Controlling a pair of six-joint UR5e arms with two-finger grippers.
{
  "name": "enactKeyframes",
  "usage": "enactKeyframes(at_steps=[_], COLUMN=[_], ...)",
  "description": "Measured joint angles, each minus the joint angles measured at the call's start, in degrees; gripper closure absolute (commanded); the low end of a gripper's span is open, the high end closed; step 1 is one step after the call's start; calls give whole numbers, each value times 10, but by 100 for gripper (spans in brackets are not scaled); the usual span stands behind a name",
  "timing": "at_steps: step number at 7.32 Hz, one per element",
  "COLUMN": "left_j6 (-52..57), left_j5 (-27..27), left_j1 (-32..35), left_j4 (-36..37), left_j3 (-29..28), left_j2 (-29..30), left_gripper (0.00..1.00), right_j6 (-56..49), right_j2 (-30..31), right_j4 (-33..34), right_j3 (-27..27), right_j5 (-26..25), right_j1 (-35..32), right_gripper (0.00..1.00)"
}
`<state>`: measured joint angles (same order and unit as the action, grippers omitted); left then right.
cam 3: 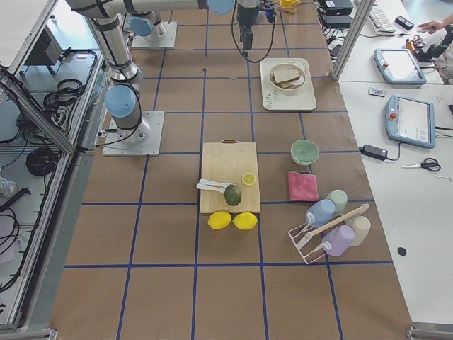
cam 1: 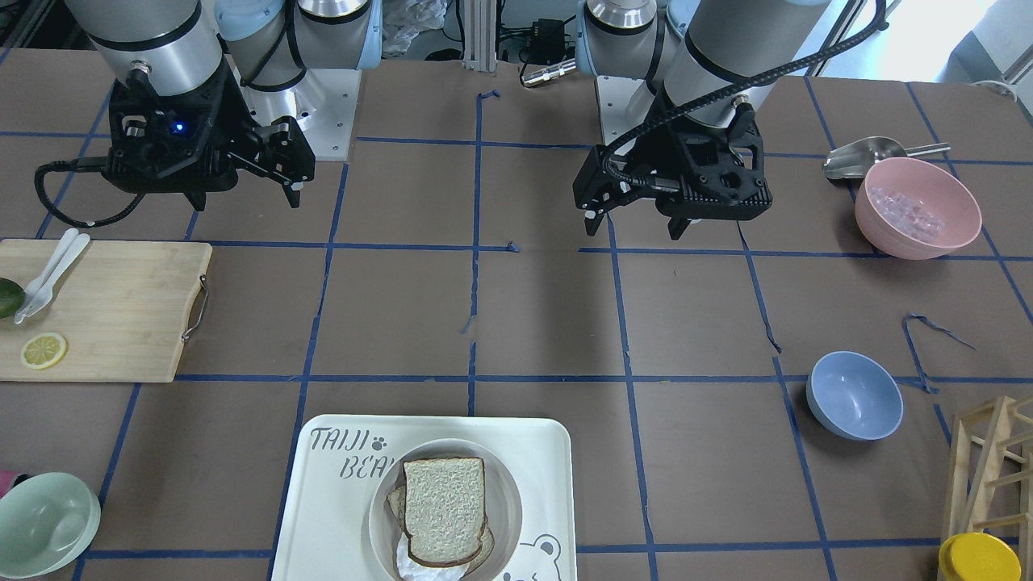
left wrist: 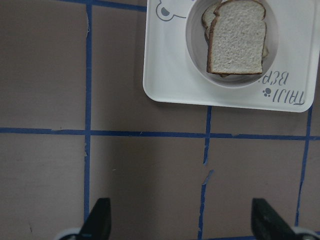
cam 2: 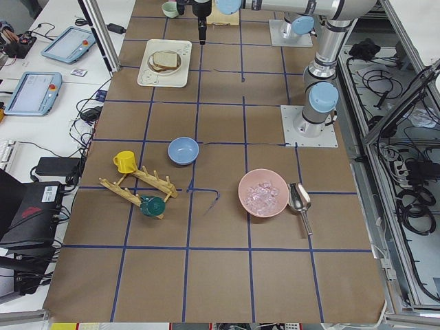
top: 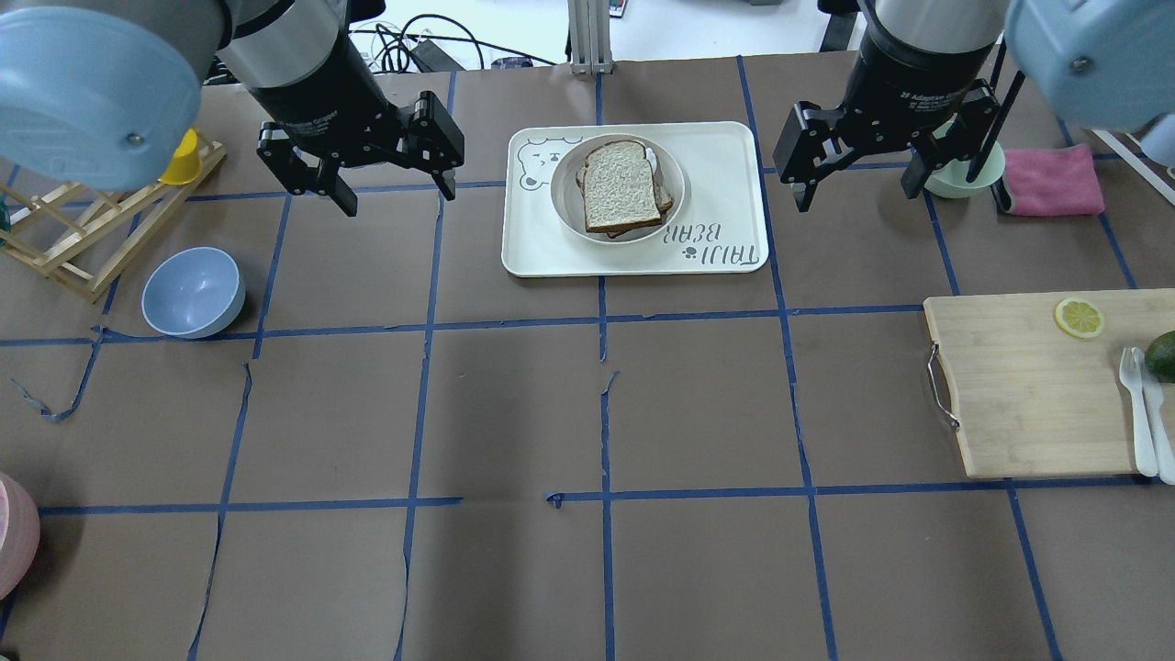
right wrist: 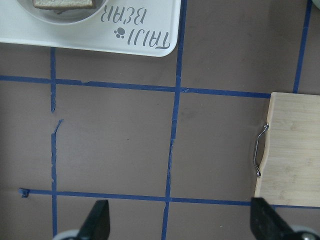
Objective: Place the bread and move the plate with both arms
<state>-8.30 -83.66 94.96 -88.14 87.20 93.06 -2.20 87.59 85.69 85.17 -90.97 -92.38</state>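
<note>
The bread [top: 620, 186], a dark-crusted slice, lies flat in the round cream plate [top: 557, 188] on top of a smaller slice [top: 667, 195]. The plate stands on the bear-print tray [top: 725, 174] at the far middle of the table. The bread also shows in the front view [cam 1: 444, 508] and the left wrist view [left wrist: 236, 39]. My left gripper [top: 395, 190] is open and empty, raised above the table to the left of the tray. My right gripper [top: 858, 190] is open and empty, raised to the right of the tray. Neither touches anything.
A cutting board [top: 1019, 395] with a lemon slice, avocado and fork lies at the right. A pale green bowl [top: 955, 182] and pink cloth [top: 1051, 179] sit behind the right gripper. A blue bowl [top: 193, 292] and wooden rack [top: 83, 229] are at the left.
</note>
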Motion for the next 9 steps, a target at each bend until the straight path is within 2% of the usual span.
enactKeyframes(at_steps=[2, 4, 5, 9], left_j6=[20, 40, 45, 47], left_j5=[-4, -47, -53, -43], left_j1=[-1, -5, -11, -19], left_j4=[12, 39, 43, 41], left_j3=[28, 35, 35, 32], left_j2=[-26, -31, -31, -31], left_gripper=[0, 0, 0, 0], right_j6=[0, 2, 4, 8], right_j2=[0, 1, 2, 4], right_j4=[-1, -2, -2, -7], right_j3=[0, -1, -1, -1], right_j5=[4, 7, 8, 7], right_j1=[0, 0, 0, 0], right_gripper=[0, 0, 0, 0])
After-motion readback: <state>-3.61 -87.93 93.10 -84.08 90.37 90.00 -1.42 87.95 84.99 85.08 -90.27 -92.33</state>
